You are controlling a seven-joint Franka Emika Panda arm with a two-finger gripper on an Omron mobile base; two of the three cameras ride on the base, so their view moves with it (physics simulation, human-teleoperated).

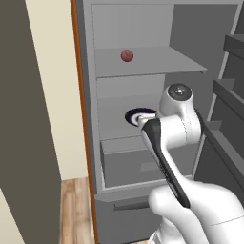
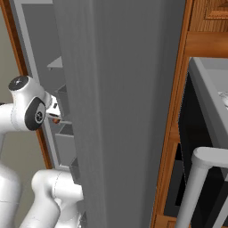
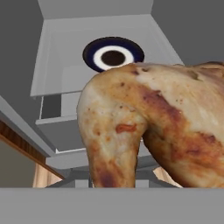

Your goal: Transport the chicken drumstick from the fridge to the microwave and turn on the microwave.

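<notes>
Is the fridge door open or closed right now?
Open. The fridge shows its inner shelves, a small red ball on the upper one and a dark-rimmed plate below.

The white arm (image 1: 176,138) is bent at the elbow and reaches forward. Its gripper (image 2: 54,116) is closed on the chicken drumstick (image 3: 148,131).

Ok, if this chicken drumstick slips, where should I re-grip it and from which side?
Probably across the narrower end of the chicken drumstick, which tapers toward the bottom left of the hand view. The broad lumpy bulk at right looks too wide to span. Come in along the hand view's line of sight, jaws straddling that taper.
</notes>
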